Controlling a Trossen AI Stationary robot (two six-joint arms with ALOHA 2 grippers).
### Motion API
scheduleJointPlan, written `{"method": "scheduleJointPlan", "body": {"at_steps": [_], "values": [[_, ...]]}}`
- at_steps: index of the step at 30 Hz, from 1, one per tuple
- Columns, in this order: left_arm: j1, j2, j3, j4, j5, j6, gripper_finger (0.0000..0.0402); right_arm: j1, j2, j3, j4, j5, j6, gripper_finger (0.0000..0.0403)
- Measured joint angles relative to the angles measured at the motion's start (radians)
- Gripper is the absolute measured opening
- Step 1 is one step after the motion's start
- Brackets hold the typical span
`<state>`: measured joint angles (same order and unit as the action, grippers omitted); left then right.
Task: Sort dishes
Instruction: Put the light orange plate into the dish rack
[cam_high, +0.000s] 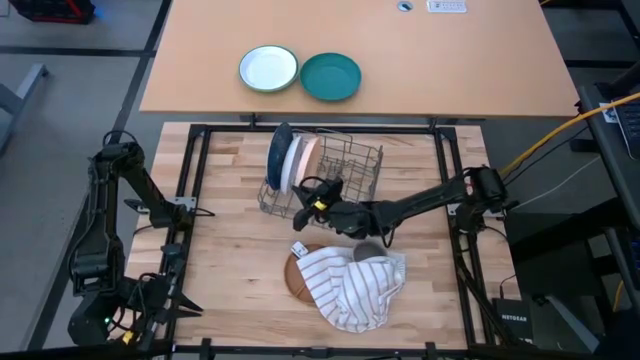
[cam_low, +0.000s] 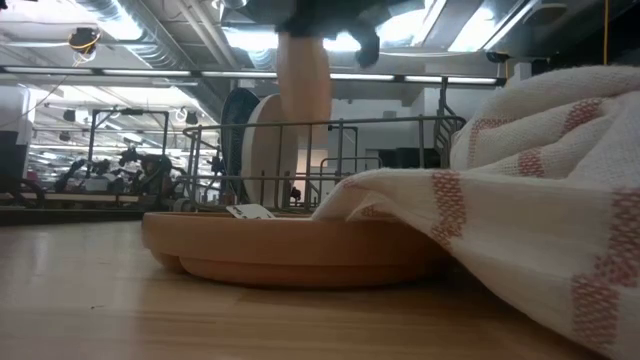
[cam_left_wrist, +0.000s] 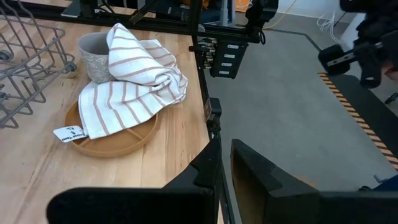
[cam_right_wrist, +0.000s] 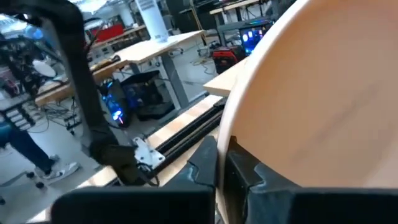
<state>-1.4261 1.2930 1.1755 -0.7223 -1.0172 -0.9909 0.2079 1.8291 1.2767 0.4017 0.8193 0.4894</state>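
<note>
A blue plate and a white plate stand on edge in the wire dish rack; both also show in the low view, blue and white. My right gripper is at the rack's near side, shut on an upright tan plate next to the white one. A second tan-brown plate lies flat on the table, partly under a striped towel. My left gripper waits shut and empty at the table's left near corner. My right gripper pinches the tan plate's rim between its two fingers. In the low view it comes from above onto the plate's top edge. The plate hangs upright below the fingers, its lower part down among the rack's wires; whether it rests there I cannot tell.
A grey mug stands to the right of the flat plate, half covered by the towel. A white green-rimmed bowl and a teal plate sit on the far tan table. Bare wood lies left of the rack and the flat plate.
</note>
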Motion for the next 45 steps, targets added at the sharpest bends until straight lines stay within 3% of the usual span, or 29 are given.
{"method": "scheduleJointPlan", "body": {"at_steps": [8,15,37,45], "values": [[0.000,0.000,0.000,0.000,0.000,0.000,0.0028,-0.043,0.031,-0.088,0.270,-0.097,-0.041,0.0008],[0.000,0.000,0.000,0.000,0.000,0.000,0.0029,-0.088,0.085,-0.093,0.349,-0.185,-0.011,0.0008],[0.000,0.000,0.000,0.000,0.000,0.020,0.0029,-0.123,0.090,-0.092,0.141,-0.206,0.161,0.0010],[0.000,0.000,0.000,0.000,0.000,0.022,0.0029,-0.133,0.090,-0.092,0.069,-0.203,0.160,0.0036]]}}
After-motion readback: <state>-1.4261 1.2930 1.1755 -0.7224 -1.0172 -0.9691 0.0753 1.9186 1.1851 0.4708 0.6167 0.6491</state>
